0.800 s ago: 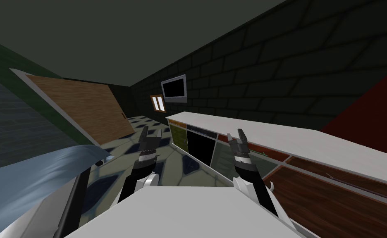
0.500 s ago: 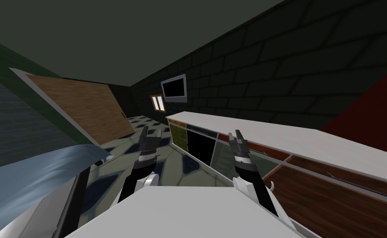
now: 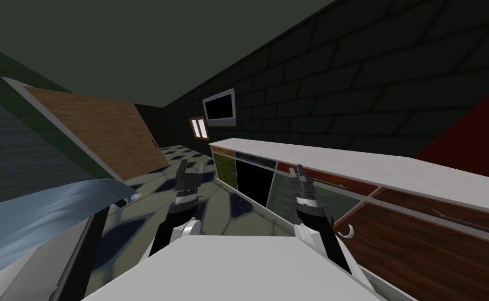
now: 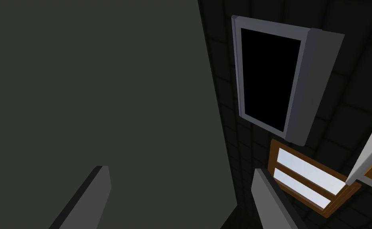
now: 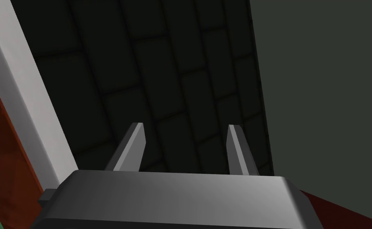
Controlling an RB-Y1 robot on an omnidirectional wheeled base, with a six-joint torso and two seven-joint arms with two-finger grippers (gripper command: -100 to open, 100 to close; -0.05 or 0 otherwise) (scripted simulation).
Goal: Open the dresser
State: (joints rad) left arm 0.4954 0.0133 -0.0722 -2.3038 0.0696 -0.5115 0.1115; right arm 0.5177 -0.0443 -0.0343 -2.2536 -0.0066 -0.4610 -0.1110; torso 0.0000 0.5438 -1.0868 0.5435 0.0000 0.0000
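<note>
The right gripper [image 3: 299, 174] was raised upright, its two fingers [image 5: 136, 146] parted with nothing between them. It pointed at the dark brick wall [image 5: 161, 71] above the dresser [image 3: 374, 168], a long, low, white-topped unit that ran along that wall on the robot's right, just beyond the gripper. Its nearer fronts were dark wood panels [image 3: 426, 256], one bearing a curved white handle [image 3: 348, 231] near the right forearm. Farther along lay a black area [image 3: 254, 184] and an olive door [image 3: 226, 170]. The left gripper [image 3: 191, 171], spread wide and empty, was held over the patterned floor [image 3: 222, 209], apart from the dresser.
</note>
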